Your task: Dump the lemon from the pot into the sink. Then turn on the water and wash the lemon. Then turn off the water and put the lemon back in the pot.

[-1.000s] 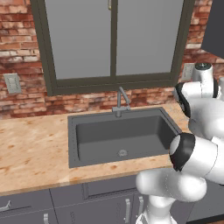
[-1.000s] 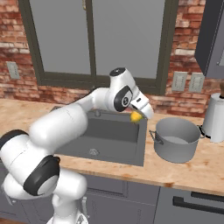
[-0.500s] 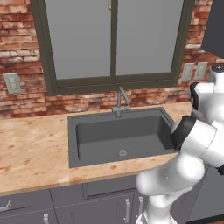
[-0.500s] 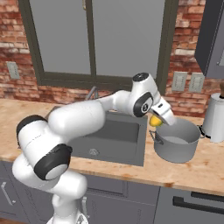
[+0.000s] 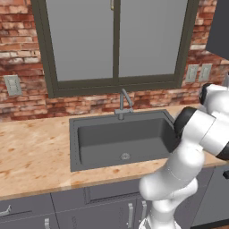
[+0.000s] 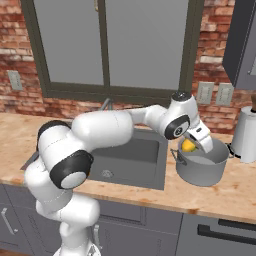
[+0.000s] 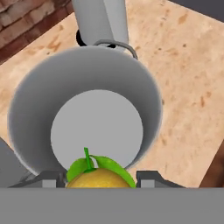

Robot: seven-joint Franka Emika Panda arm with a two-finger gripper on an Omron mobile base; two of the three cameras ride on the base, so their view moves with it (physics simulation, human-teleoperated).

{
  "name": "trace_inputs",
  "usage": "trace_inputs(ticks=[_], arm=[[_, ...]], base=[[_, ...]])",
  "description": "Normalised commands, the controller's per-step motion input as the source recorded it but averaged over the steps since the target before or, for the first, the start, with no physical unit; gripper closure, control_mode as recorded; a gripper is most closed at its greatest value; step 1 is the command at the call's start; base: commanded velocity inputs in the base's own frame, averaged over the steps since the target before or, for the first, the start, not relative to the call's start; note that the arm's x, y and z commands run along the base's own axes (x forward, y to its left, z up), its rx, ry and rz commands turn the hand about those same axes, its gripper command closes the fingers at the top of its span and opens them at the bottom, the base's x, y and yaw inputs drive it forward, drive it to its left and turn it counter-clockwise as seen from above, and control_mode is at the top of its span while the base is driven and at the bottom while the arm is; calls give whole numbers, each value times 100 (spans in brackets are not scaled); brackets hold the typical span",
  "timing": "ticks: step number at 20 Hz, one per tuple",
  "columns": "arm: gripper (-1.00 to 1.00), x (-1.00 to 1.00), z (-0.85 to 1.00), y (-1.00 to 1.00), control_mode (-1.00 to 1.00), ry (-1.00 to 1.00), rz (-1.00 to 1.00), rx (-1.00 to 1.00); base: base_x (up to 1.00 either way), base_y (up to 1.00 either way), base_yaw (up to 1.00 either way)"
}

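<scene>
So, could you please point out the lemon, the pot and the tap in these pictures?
lemon [image 7: 101, 178], hand view: its yellow skin, below the green leaves.
pot [image 6: 202, 171], right base view: its grey outer wall, on the counter.
tap [image 5: 125, 97], left base view: the curved spout, behind the sink.

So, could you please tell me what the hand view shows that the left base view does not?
The hand view looks straight down into the pot, showing its bare flat floor and, close below the camera, the lemon with green leaves held in the gripper; a paper towel roll stands past the pot's handle. The left base view shows the sink with its drain, the tap, the window and the brick wall. Both show the speckled counter.
</scene>
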Motion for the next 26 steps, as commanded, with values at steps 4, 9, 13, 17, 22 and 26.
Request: trace_inputs(ticks=[4, 9, 13, 17, 22, 26], arm=[[100, 13, -43, -23, -100, 0, 0, 7], [100, 21, -40, -7, -100, 0, 0, 4], [100, 28, -30, 0, -100, 0, 0, 2], [100, 31, -24, 0, -100, 1, 0, 1], [100, 24, -23, 0, -100, 2, 0, 0], [100, 16, -29, 0, -100, 5, 0, 0]], base=[[0, 0, 0], [0, 0, 0], [0, 0, 0], [0, 0, 0], [0, 0, 0], [0, 0, 0]])
